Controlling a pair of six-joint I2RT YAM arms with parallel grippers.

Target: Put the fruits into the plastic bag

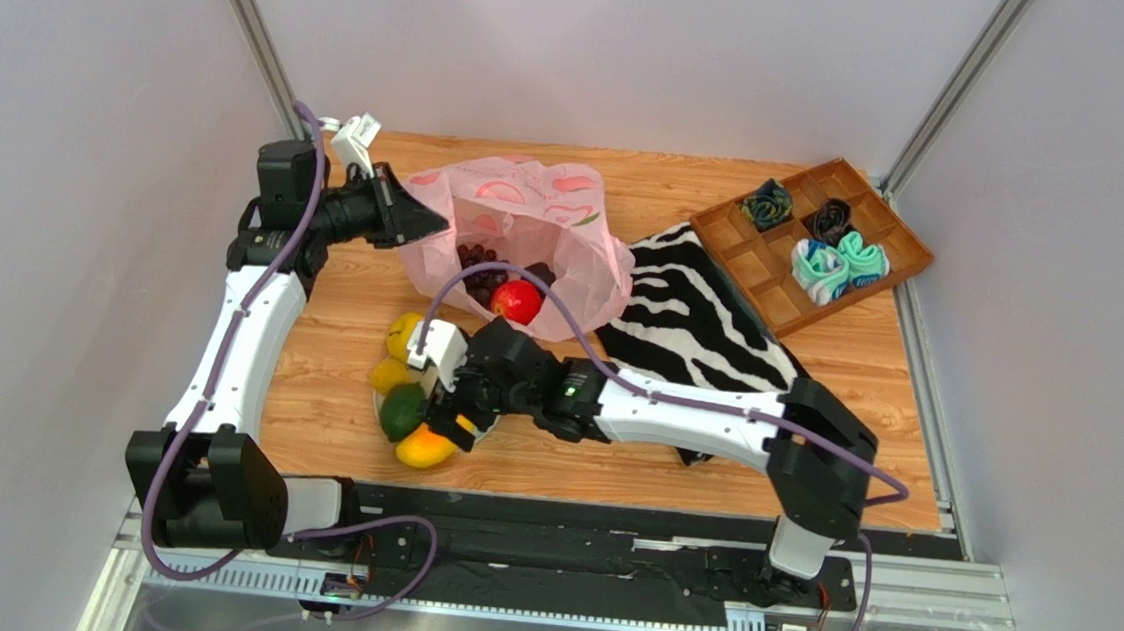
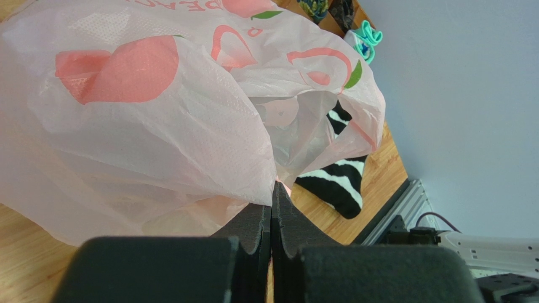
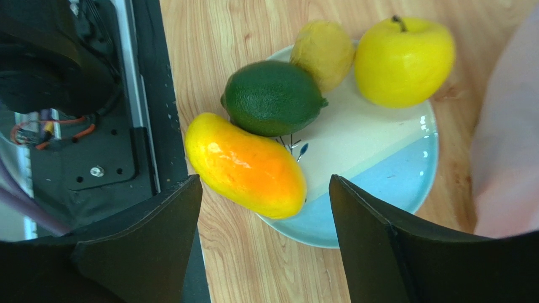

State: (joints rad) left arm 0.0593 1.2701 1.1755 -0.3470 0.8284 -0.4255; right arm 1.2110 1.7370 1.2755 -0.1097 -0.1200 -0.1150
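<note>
Spread wide, my right gripper (image 3: 262, 189) is hovering over the mango (image 3: 243, 164). My left gripper (image 2: 272, 199) is pinching the bag (image 2: 145, 126).

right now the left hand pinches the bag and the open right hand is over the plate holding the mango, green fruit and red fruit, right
No: the red fruit is not on the plate; it lies at the mouth of the bag, as the top view shows. The rest stands.

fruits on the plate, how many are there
4: the mango at the plate edge, the green fruit beside it, a lemon and a rounder yellow fruit beyond those. The right gripper hides some plate.
</note>
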